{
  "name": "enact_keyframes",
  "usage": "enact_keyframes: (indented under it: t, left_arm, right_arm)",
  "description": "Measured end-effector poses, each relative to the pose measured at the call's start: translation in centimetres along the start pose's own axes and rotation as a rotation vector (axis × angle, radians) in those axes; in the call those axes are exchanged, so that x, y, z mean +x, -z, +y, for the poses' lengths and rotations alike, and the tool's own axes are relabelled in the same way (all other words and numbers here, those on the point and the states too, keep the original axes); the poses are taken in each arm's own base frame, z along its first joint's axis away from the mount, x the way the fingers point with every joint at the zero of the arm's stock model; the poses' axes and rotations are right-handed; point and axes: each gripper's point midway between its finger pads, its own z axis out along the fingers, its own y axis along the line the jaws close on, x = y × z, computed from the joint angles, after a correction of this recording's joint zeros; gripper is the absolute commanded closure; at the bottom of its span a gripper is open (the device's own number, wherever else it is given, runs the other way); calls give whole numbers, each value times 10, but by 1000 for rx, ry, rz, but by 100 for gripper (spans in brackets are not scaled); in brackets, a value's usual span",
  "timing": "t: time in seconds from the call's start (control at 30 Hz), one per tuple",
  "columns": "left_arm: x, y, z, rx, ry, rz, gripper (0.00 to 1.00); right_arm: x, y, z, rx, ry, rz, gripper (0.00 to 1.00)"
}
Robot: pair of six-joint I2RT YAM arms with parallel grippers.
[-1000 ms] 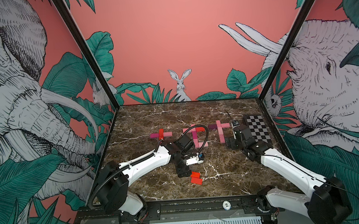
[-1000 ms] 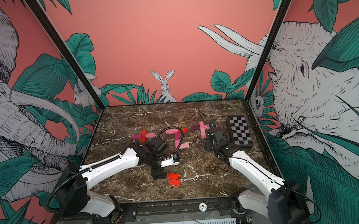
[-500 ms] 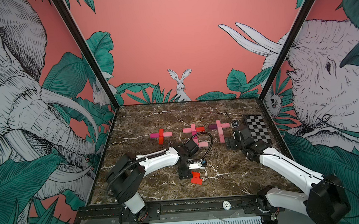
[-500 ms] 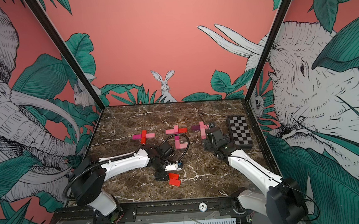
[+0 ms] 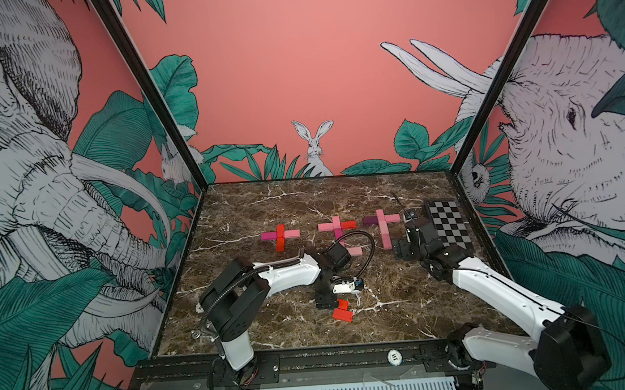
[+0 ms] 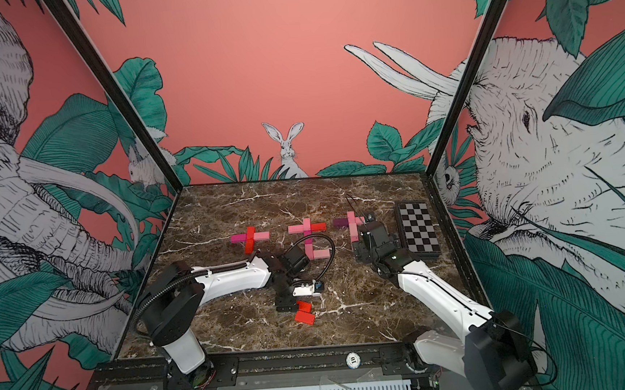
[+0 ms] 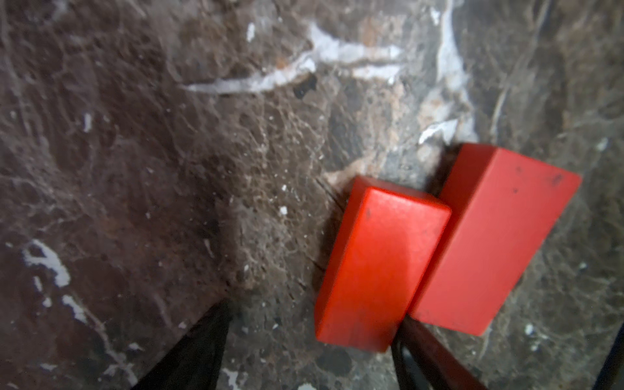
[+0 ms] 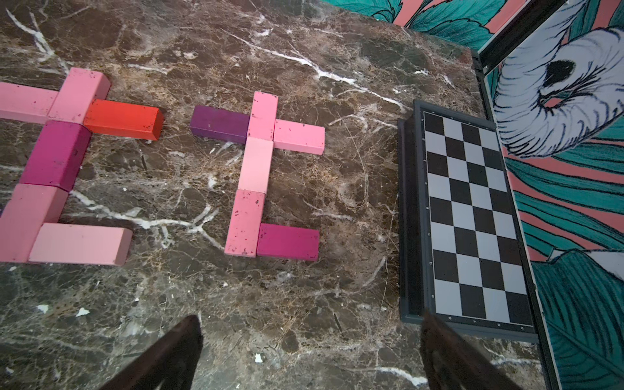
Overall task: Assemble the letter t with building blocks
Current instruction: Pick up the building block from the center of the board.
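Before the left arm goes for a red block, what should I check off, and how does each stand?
1. Left pincer open: ok.
2. Near red block centred between its fingers: not ok, it sits off to one side.
3. That block clear of the second red block: not ok, their sides touch.
4. Right pincer empty, out of the way: ok, open beside the checkered board.

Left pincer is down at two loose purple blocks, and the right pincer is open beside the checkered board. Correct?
Not quite. The two loose blocks at the left pincer are red, not purple, as the left wrist view shows. The rest holds: the right pincer is open beside the checkered board.
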Motion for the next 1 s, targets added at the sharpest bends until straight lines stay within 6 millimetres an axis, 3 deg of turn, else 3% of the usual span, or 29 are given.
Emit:
enact_keyframes:
  t: [0.67,1.0]
  left_arm:
    - [-34,-3,7,59,-19,-89,26]
    - [-45,-6,16,55,6,-98,47]
  right_arm:
    - [-4,6,-6,17,-19,-26,2]
    - [1,5,-8,25,-22,-18,2]
